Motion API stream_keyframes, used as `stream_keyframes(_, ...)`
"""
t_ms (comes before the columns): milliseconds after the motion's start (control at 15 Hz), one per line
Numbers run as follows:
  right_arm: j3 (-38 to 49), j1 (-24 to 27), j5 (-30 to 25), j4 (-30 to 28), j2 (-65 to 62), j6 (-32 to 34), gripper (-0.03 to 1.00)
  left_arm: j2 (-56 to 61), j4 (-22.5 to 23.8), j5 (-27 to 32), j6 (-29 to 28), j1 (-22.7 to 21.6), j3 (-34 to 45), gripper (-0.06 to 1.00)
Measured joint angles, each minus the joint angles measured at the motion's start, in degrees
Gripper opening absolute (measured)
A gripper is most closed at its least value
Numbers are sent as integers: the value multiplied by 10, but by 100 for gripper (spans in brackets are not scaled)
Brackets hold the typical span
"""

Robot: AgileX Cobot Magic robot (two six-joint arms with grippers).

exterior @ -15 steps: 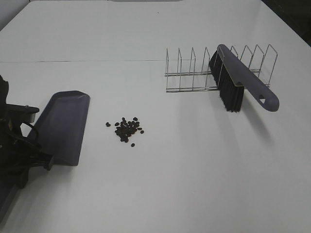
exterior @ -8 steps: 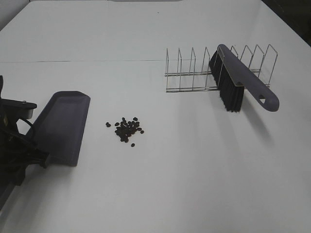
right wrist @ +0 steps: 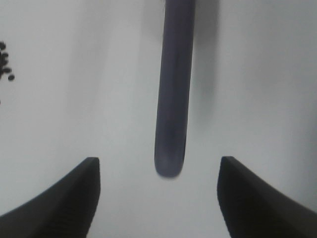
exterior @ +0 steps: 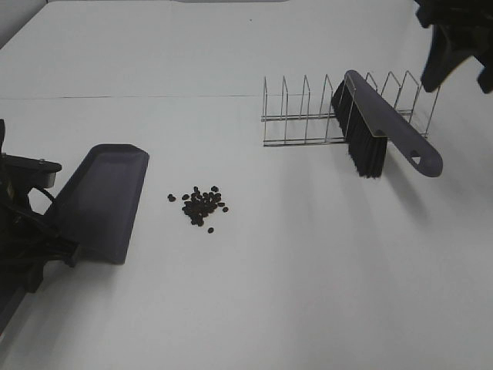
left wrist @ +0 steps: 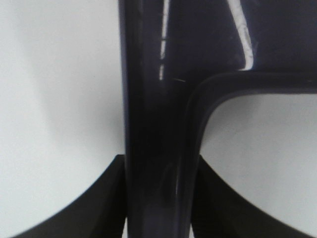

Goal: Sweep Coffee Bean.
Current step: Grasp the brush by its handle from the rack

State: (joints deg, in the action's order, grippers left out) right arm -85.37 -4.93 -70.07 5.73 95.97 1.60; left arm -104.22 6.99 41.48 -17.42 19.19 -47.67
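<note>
The coffee beans (exterior: 202, 206) sit in one loose cluster on the white table (exterior: 308, 293), left of centre in the overhead view, with a few strays at the edges and nothing touching them. Just to their left, near but apart, is the dark dustpan (exterior: 104, 202). The left gripper (left wrist: 159, 198) is clamped on its handle, with a finger pressed to each side in the wrist view. We cannot tell whether the pan's front edge is flat on the table. Well apart on the far right side, the brush (exterior: 377, 131) leans in a wire rack (exterior: 300, 116), bristles down and handle poking out toward the near right. The right gripper (right wrist: 158, 198) hangs above that handle with its jaws wide apart and holding nothing. The rounded handle end shows centred between the fingers (right wrist: 74, 198) but not yet down between them. We judge the step in hand to be grabbing the brush, with no sweeping started. To do it well, we'd keep the handle centred, come down until the fingers straddle it a bit past the tip, and close firmly. Then we'd lift it up out of the wires rather than pulling sideways, since the light rack could drag or tip. Meanwhile the pan should get its lip flat on the table beside the beans, because round beans roll and scatter easily.
</note>
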Motion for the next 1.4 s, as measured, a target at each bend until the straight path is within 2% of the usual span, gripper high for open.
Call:
stream_keyframes(67, -52, 0, 1, 0, 53, -2, 58, 0, 0, 0, 2, 0, 0, 31)
stream_keyframes(133, -155, 0, 2, -1, 142, -11, 58, 0, 0, 1, 7, 0, 0, 31)
stream_keyframes(200, -201, 0, 2, -1, 180, -21, 58, 0, 0, 3, 8, 0, 0, 31)
stream_keyframes(400, -273, 0, 2, -1, 268, -31, 58, 0, -1, 9, 8, 0, 0, 31)
stream_keyframes(600, -301, 0, 2, -4, 332, -41, 58, 0, -5, 10, 8, 0, 0, 31)
stream_keyframes(800, -304, 1, 2, -36, 361, -41, 56, 0, -11, 10, 9, 0, 0, 31)
stream_keyframes(1000, -307, 1, 2, -41, 374, -50, 56, 0, -12, 10, 9, 0, 0, 31)
stream_keyframes(1400, -308, 1, 2, 4, 411, -68, 53, 0, -12, 10, 13, 0, 0, 31)
